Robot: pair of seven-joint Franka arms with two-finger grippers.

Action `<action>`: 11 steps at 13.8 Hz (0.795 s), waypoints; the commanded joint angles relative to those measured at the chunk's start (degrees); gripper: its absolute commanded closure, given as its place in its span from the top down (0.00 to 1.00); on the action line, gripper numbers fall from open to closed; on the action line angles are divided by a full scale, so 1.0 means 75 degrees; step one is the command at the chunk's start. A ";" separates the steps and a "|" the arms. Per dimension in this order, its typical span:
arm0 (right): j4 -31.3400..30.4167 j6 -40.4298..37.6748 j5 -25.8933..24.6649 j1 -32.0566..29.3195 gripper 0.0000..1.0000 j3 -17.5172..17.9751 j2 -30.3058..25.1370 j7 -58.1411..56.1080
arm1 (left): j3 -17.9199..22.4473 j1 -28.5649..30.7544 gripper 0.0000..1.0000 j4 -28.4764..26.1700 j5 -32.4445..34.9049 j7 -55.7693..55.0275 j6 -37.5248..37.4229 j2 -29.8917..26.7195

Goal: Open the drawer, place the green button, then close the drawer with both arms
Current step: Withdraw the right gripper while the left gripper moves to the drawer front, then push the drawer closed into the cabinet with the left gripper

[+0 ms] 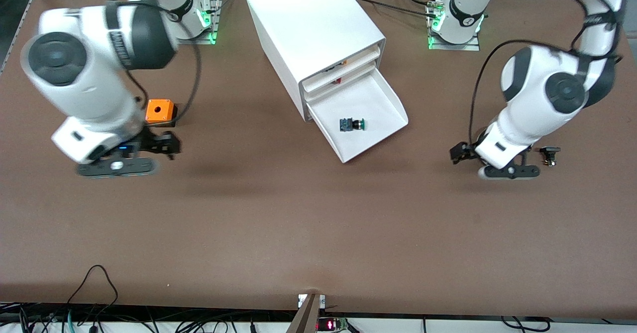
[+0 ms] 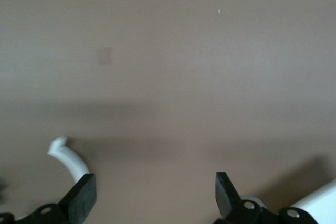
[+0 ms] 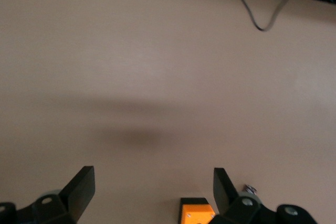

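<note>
Nearest the camera, a broad bare stretch of the brown surface (image 1: 308,233) runs along its near edge, so both arms have free room to swing toward the middle. The left end effector (image 2: 156,195) hangs released and empty over the surface toward the left arm's end, beside a small black block (image 1: 550,155), while the right end effector (image 3: 154,192), also spread with nothing in it, hangs by the orange cube (image 1: 159,110) toward the right arm's end. The button (image 1: 353,124) already lies on its side in the drawer (image 1: 385,104), which stands pulled out from the white cabinet (image 1: 308,29) near the surface's robot-side edge, so I judge closing is what remains, with clear space before the sloped front.
</note>
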 commanded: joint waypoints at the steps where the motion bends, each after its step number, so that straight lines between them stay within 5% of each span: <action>1: -0.1105 -0.0046 0.0045 -0.0956 1.00 0.0242 -0.1148 0.0259 | 0.0016 -0.0559 1.00 -0.0075 -0.0034 -0.1522 0.0942 0.0610; 4: -0.1247 -0.0362 0.0092 -0.2562 1.00 0.1072 -0.1362 0.0026 | 0.0039 -0.1005 1.00 -0.0064 -0.0080 -0.2251 0.1494 0.1219; 7: -0.1213 -0.0932 -0.0001 -0.2742 1.00 0.1075 -0.1433 -0.0105 | 0.0144 -0.1344 1.00 -0.0075 -0.0057 -0.2851 0.2327 0.1818; 11: -0.1866 -0.0647 0.0209 -0.2777 1.00 0.0713 -0.1829 -0.0711 | 0.0192 -0.1720 1.00 -0.0669 -0.0034 -0.3214 0.2340 0.1669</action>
